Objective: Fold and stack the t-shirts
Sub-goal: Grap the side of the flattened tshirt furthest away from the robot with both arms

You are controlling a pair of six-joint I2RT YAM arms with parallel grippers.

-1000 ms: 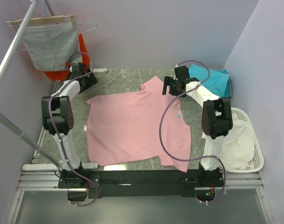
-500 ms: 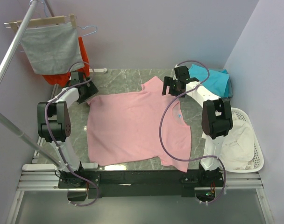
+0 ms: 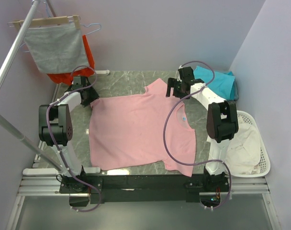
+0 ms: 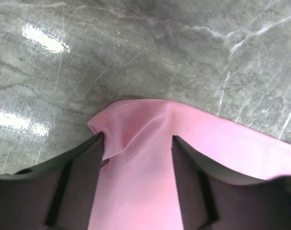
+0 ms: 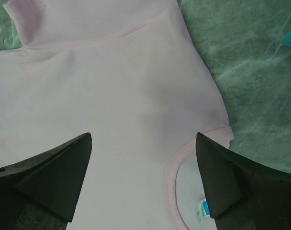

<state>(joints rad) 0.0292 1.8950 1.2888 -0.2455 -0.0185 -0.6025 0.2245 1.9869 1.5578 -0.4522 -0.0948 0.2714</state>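
The light pink t-shirt (image 3: 140, 129) lies spread flat on the marble table (image 3: 121, 79), collar (image 3: 180, 112) to the right, one sleeve (image 3: 157, 86) towards the back. My left gripper (image 3: 89, 95) is at the shirt's far left corner. In the left wrist view the gripper (image 4: 136, 139) is open, and its fingers (image 4: 83, 167) straddle the raised pink corner (image 4: 121, 115). My right gripper (image 3: 174, 90) is open above the shoulder by the collar. In the right wrist view the gripper (image 5: 143, 136) is open over the pink cloth (image 5: 112, 96). A teal t-shirt (image 3: 217, 80) lies at the back right.
A white laundry basket (image 3: 264, 158) holding white cloth stands right of the table. A grey cloth on a wooden hanger (image 3: 57, 48) and an orange-red garment (image 3: 87, 52) hang at the back left from a metal rack pole (image 3: 16, 43).
My left gripper has moved nearer, from behind the table corner down onto the shirt's far left corner. The grey cloth has swung a little. The right arm has not moved.
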